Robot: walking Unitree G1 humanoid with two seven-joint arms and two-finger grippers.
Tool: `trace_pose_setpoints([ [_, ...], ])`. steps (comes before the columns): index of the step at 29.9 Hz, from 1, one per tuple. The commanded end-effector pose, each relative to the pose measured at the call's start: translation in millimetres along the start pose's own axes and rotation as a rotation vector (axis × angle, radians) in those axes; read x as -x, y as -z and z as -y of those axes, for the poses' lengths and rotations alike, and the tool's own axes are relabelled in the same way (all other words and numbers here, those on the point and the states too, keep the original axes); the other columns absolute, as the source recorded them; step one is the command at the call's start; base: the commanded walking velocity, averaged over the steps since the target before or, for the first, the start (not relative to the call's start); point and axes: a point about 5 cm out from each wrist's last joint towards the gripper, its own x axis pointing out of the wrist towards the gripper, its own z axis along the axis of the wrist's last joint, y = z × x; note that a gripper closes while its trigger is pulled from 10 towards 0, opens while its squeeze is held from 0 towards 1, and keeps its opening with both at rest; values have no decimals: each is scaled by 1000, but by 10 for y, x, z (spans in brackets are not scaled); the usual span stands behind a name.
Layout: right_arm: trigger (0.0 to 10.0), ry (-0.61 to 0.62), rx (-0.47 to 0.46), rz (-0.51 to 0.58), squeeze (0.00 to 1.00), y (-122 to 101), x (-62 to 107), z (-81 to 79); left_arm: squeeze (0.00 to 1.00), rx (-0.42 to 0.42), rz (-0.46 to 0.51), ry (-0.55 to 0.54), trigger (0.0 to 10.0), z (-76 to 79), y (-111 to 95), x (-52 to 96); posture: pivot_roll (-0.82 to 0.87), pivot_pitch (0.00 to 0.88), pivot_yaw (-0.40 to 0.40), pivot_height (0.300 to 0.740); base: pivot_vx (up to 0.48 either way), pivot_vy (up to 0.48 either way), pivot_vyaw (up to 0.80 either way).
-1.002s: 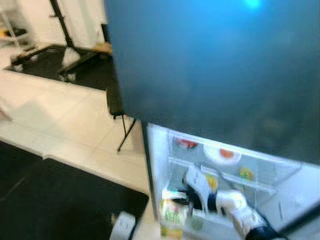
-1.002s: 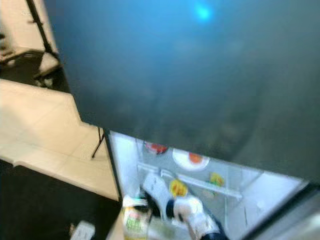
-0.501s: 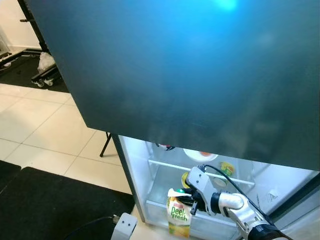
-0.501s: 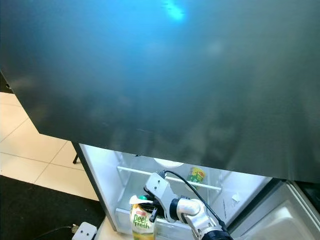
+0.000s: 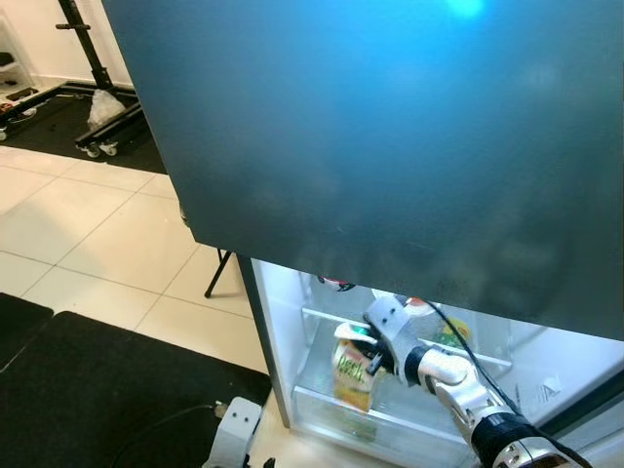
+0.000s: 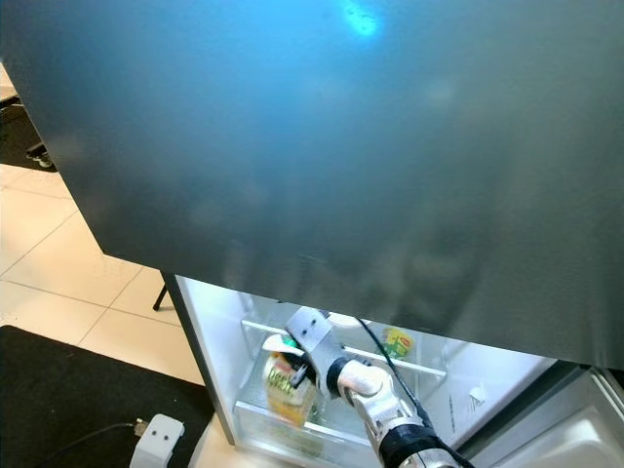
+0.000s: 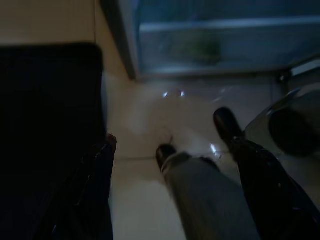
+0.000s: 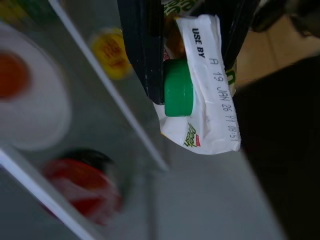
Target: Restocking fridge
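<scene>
the right tool [image 6: 304,368] is clamped on the juice carton [image 6: 285,378] at its top; it may strike the fridge shelf [image 6: 409,365] and slip free.

At the bottom of the frame the fridge [image 5: 283,331] stands open and lit inside. Its glass shelf [image 5: 327,317] runs across the middle. On the shelf sit a white plate [image 8: 30,100] with something orange on it, a red thing [image 8: 82,187] and a small yellow pot [image 6: 397,342]. The tiled floor [image 5: 88,234] at left carries a black mat [image 5: 88,390].
</scene>
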Motion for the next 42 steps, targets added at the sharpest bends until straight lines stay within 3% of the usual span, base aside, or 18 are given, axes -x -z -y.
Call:
trace_pose_setpoints([
  [1,10000,28,-17,-21,0,29,8,34,0,-27,35,11,10000,-36,-83,-6,-84,0,-21,740,0,0,0],
  [5,10000,96,-30,-70,0,91,27,110,0,-62,111,64,10000,-24,-282,-56,-84,0,-19,740,0,0,0],
  [12,10000,127,-77,-122,0,179,37,110,0,-142,157,127,10000,29,-447,-104,-91,0,-17,740,0,0,0],
  [23,10000,183,-109,-109,0,154,21,134,0,-173,166,105,10000,-12,-472,-94,-87,0,-14,700,0,0,0],
  [30,10000,298,-109,-130,0,143,53,273,0,-171,180,77,10000,-66,-480,-71,-83,0,-12,665,0,0,0],
  [42,10000,329,-105,-144,0,154,61,298,0,-181,198,74,10000,-49,-507,-80,-84,0,-13,615,0,0,0],
])
